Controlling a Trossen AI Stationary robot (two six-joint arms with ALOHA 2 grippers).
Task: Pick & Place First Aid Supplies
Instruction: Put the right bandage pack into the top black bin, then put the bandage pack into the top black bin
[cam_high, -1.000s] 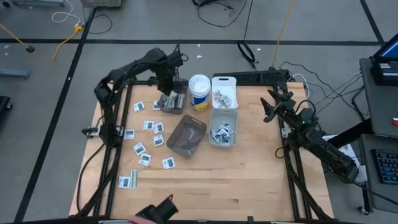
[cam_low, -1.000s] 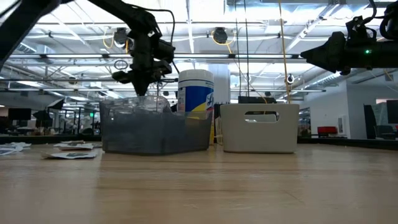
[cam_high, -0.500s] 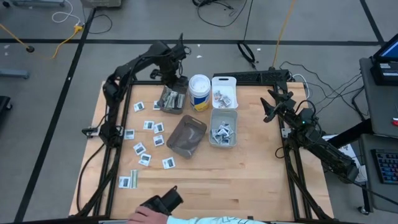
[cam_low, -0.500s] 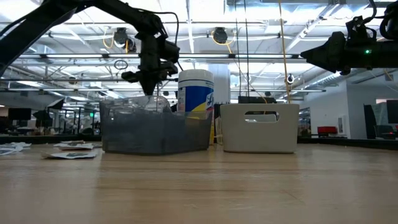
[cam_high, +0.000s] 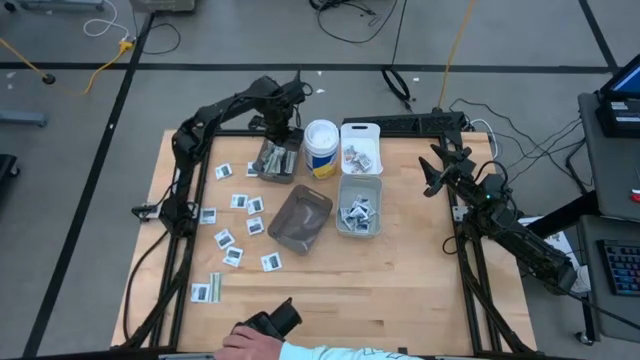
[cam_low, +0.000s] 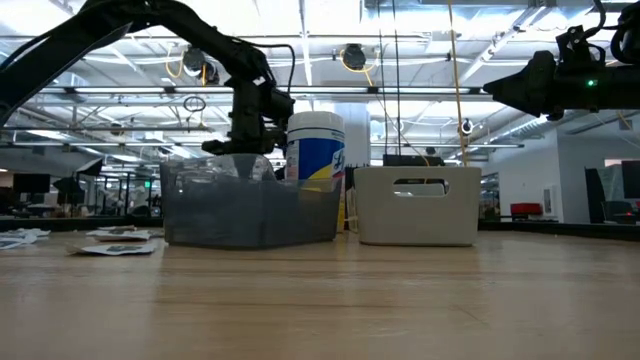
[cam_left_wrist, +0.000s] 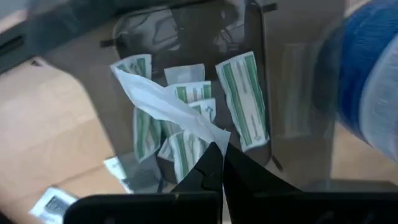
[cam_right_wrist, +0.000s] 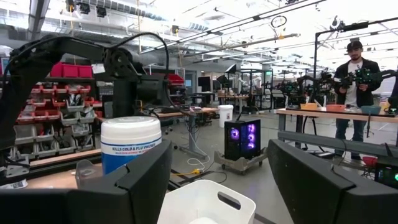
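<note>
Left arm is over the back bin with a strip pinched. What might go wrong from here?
1. The left gripper pinches only the tip of a crumpled white strip, so it may cling to the fingers or drift when let go.
2. The smoky bin below stands right beside the wipes canister; the strip could land outside, or the arm may brush the canister.

The right gripper waits, open, at the table's right edge.

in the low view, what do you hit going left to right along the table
loose packets → smoky bin → wipes canister → white bin
</note>
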